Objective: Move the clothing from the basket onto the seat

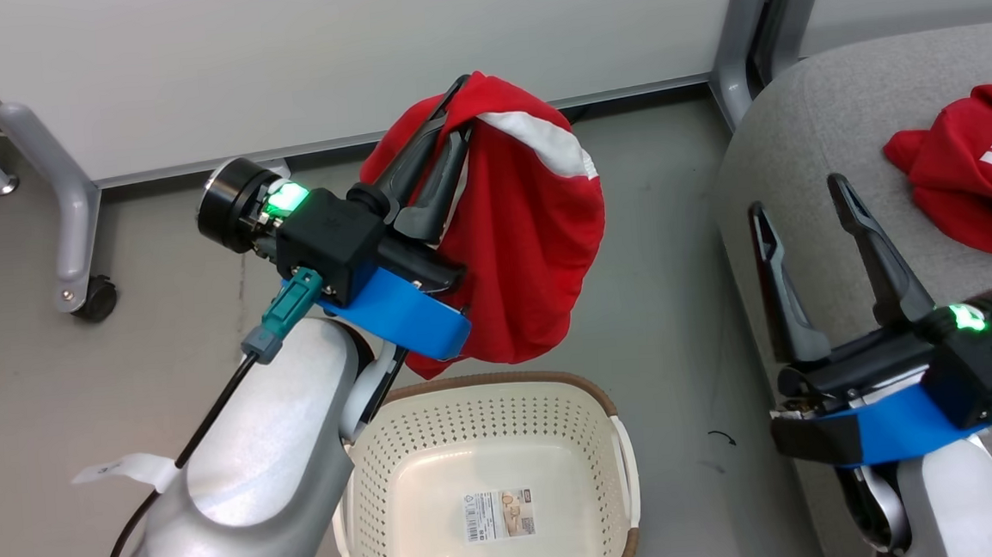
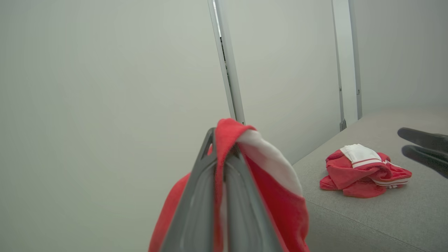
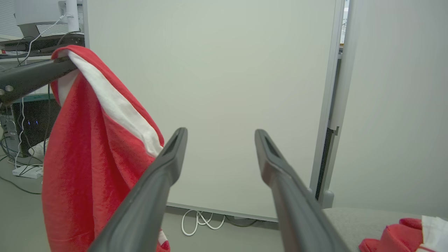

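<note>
My left gripper (image 1: 457,100) is shut on a red garment with white trim (image 1: 528,233), which hangs in the air above and behind the cream basket (image 1: 618,443). The same hanging garment (image 2: 280,196) drapes over the shut fingers in the left wrist view and shows at the left as red cloth (image 3: 87,154) in the right wrist view. A second red garment with striped white trim (image 1: 972,180) lies crumpled on the grey seat (image 1: 814,121) at the right; this bundle (image 2: 364,171) also shows in the left wrist view. My right gripper (image 1: 797,195) stands open over the seat's left edge, holding nothing.
The basket shows a paper label (image 1: 498,514) on its bottom and no cloth inside. White partition panels on grey wheeled legs (image 1: 70,218) stand behind. Cables (image 3: 203,220) lie on the floor by the panel. Grey floor lies between basket and seat.
</note>
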Controlling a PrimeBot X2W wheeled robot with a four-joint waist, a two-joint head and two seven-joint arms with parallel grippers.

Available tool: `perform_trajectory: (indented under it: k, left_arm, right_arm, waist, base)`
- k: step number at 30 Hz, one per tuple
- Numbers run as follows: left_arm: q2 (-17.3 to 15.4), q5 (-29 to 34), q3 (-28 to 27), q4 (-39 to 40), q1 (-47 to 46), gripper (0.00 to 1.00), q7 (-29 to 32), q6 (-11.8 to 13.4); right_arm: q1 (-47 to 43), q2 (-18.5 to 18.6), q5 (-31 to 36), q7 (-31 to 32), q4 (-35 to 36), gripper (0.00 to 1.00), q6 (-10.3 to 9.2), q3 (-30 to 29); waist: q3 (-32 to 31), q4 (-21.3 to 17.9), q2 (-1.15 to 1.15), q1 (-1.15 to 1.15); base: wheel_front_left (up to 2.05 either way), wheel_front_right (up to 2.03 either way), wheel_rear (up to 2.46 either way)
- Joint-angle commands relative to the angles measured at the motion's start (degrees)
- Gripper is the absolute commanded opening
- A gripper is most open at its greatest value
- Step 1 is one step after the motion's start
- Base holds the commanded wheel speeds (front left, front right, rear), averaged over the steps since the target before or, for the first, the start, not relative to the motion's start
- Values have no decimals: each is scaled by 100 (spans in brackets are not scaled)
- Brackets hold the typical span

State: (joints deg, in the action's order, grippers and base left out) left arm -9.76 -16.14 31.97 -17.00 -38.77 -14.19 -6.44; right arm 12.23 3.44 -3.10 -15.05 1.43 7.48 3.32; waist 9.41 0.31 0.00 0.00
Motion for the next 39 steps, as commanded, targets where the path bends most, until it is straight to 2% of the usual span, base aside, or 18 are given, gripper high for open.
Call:
perform_trajectory:
  k: [1,11,18,34,35,36,39]
  left_arm:
    - [-2,-29,4,-23,-85,0,1,-19]
    - [56,-52,123,-140,-207,0,-41,-36]
    - [172,-15,253,-159,-234,0,-63,-45]
    - [381,-7,645,-70,-322,0,-101,-64]
    - [390,-13,661,-70,-321,0,-102,-67]
    - [395,-24,671,-71,-318,0,-104,-69]
    - [387,-35,689,-94,-309,0,-107,-74]
  right_arm:
    - [135,92,3,-19,40,100,3,104]
    - [916,524,-91,-19,-263,100,3,1158]
    - [1512,651,-75,-19,-799,100,3,1766]
    - [2493,314,-40,-18,-2633,100,3,2232]
    - [2535,270,-69,-19,-2712,35,2,2222]
    - [2560,242,-88,-18,-2788,0,2,2233]
    - [2585,161,-165,-19,-2901,0,2,2253]
  waist:
    - [15,10,0,0]
    - [104,107,0,0]
    - [150,229,0,0]
    - [248,401,0,0]
    - [247,410,0,0]
    - [245,418,0,0]
    - [237,433,0,0]
  base:
    - [0,0,0]
    - [0,0,0]
    - [0,0,0]
    - [0,0,0]
    - [0,0,0]
    - [0,0,0]
    - [0,0,0]
